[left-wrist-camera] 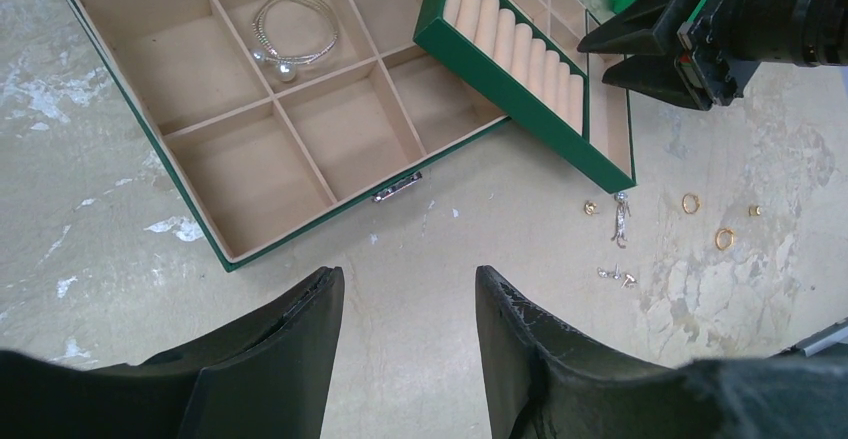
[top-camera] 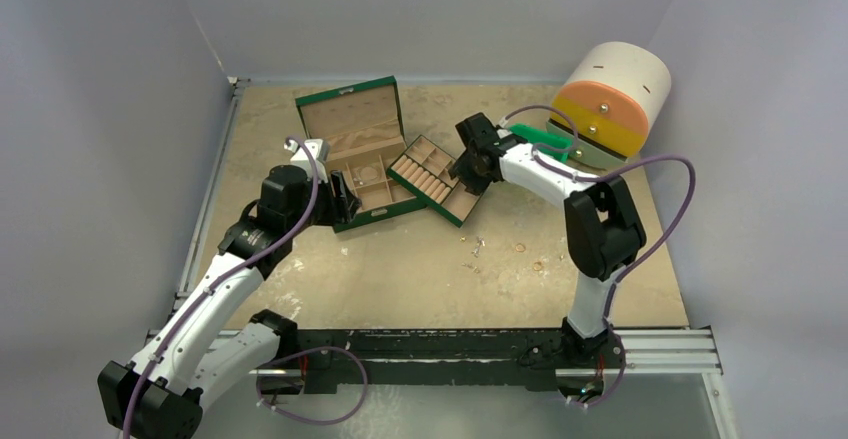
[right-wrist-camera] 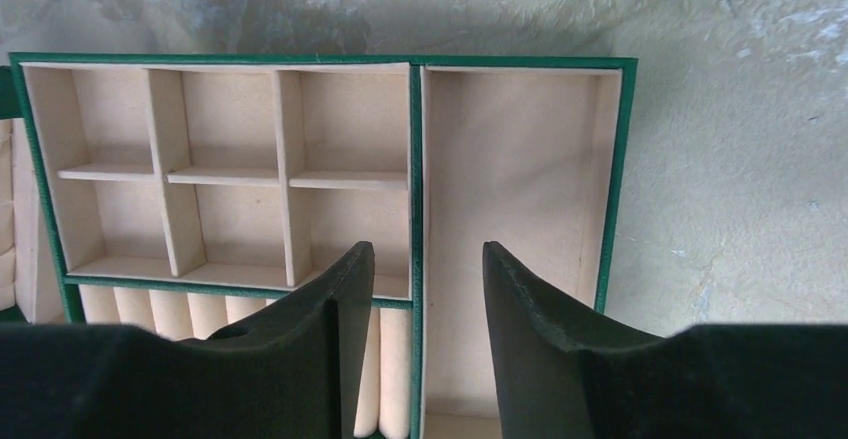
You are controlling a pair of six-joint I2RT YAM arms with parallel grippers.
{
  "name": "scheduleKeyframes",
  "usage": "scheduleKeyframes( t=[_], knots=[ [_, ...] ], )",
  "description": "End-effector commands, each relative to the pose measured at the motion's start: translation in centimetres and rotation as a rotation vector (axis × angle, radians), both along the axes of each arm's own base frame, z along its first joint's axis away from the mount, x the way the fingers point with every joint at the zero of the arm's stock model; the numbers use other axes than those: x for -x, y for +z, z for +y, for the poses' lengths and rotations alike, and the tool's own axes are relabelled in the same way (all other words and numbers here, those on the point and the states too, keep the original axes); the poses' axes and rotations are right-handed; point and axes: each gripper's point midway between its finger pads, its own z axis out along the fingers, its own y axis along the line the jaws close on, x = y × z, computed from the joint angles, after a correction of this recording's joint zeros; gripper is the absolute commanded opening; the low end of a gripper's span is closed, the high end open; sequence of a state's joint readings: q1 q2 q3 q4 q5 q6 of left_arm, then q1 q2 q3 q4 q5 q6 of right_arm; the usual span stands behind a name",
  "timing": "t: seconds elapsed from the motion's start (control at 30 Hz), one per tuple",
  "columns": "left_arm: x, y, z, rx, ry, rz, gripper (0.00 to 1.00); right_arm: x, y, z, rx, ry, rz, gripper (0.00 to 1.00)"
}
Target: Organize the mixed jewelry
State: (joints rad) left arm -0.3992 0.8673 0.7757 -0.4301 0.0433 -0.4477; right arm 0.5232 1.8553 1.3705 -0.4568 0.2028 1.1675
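The mixed jewelry lies partly loose on the table: two small gold rings (left-wrist-camera: 690, 202) (left-wrist-camera: 724, 238), a silvery trinket (left-wrist-camera: 621, 219) and tiny studs (left-wrist-camera: 618, 276), also seen from above (top-camera: 478, 247). A thin silvery bangle (left-wrist-camera: 283, 69) lies in a back compartment of the open green box (top-camera: 375, 206). The box's removable tray (top-camera: 458, 211) with ring rolls (left-wrist-camera: 510, 39) leans against the box's right side. My left gripper (left-wrist-camera: 408, 274) is open and empty, hovering over bare table in front of the box. My right gripper (right-wrist-camera: 427, 249) is open and empty over the tray (right-wrist-camera: 415, 159).
A white cylinder with orange and yellow drawer fronts (top-camera: 612, 99) stands at the back right, a green plastic bin (top-camera: 545, 141) beside it. Grey walls close in the table on the left, back and right. The box lid (top-camera: 348, 109) stands open toward the back.
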Motion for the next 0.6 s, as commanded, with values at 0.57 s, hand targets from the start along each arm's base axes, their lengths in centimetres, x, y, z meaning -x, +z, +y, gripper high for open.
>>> scheduleKeyframes(
  t=[0.57],
  knots=[
    [-0.67, 1.21, 0.42, -0.013, 0.012, -0.058, 0.51, -1.25, 0.67, 1.74, -0.084, 0.001, -0.01, 0.11]
  ],
)
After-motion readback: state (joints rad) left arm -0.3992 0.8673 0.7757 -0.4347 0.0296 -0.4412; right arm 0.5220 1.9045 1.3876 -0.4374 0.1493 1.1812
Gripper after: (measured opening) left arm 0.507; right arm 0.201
